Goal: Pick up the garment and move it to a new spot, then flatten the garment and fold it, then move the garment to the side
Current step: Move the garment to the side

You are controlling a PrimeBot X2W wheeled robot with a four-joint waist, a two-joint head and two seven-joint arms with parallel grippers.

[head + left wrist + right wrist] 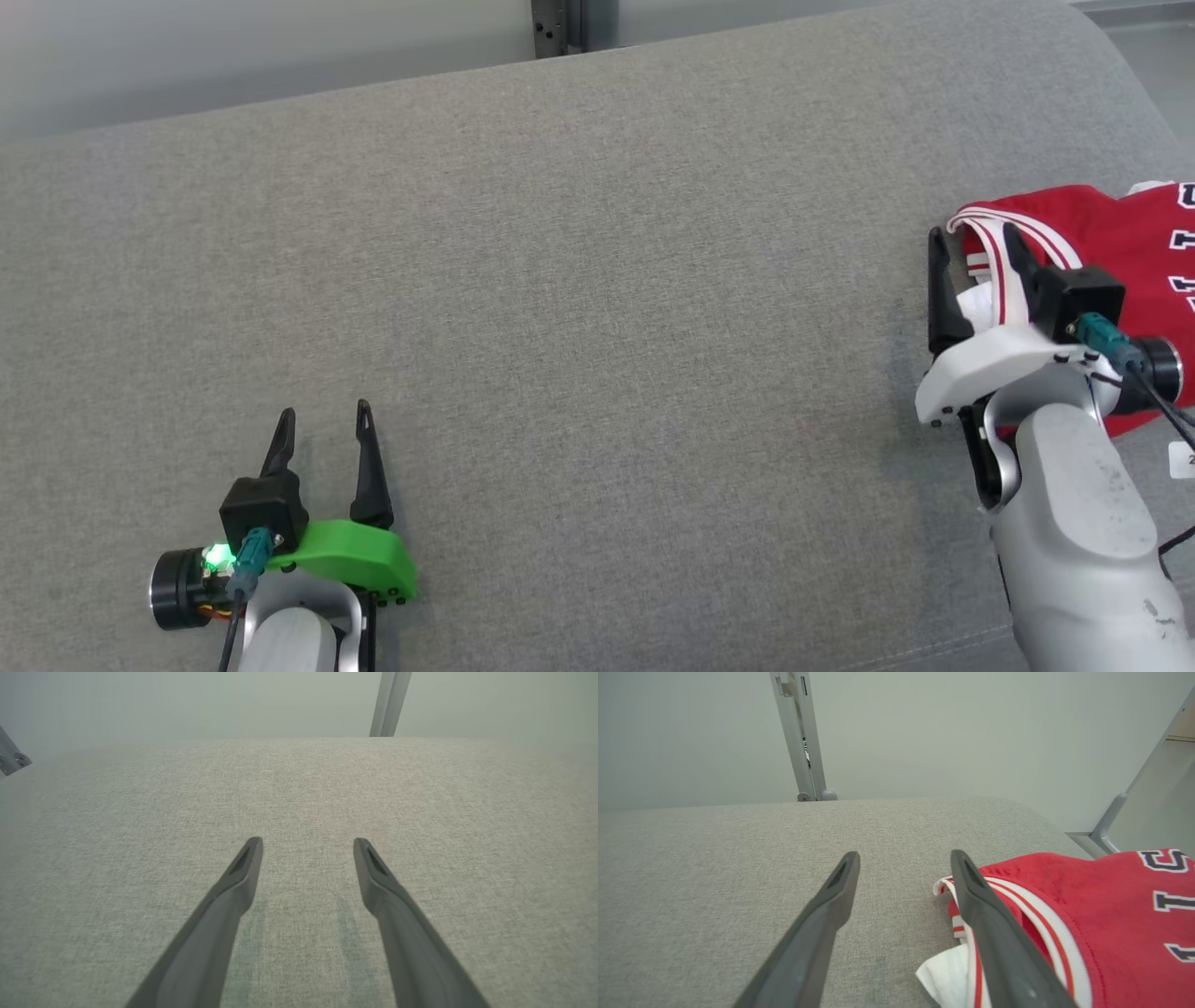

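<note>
You had a broad bench (523,280) before you, covered in grey woven fabric, with its far corner on the robot's right rounded off. Directly on that fabric, near the rounded corner, lay a bunched red garment (1111,233). It had white-and-red striped trim and dark letters edged in white, and a white layer showed at its left end.

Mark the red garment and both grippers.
red white-trimmed fabric garment (1102,219): head view, red body.
left gripper (326,409): head view, between its fingers.
right gripper (972,231): head view, between its fingers.
</note>
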